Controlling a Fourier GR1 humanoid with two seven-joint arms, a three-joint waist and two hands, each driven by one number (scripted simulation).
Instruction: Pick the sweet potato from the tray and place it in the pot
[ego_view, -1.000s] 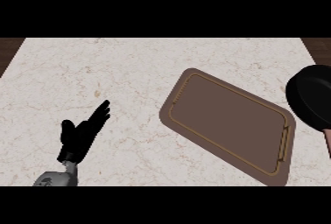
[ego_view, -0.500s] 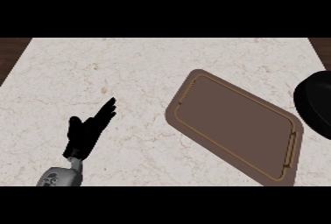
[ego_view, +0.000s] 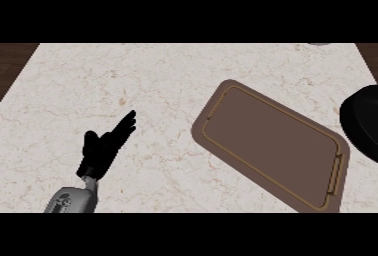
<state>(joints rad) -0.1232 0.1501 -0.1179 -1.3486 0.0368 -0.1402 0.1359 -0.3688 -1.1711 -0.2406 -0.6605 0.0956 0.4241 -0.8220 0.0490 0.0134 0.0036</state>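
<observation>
Low at the left of the head view, the left hand (ego_view: 103, 150) rests over the marble counter (ego_view: 148, 80) with its fingers straight and spread wide, holding nothing; the right hand does not show at all. Well apart to its right lies the brown tray (ego_view: 269, 145), set at a slant, and its flat bed shows nothing on it: no sweet potato can be seen on the tray or anywhere else on the counter. Beyond the tray's far corner, cut by the right edge, is the dark pot (ego_view: 363, 120), only partly in view. Judging from this, the step in hand is most likely the placing or its end, carried out by the unseen right hand near the pot, though that cannot be confirmed. To do it well, the potato should go down over the pot's opening rather than its rim, and be released low inside.
</observation>
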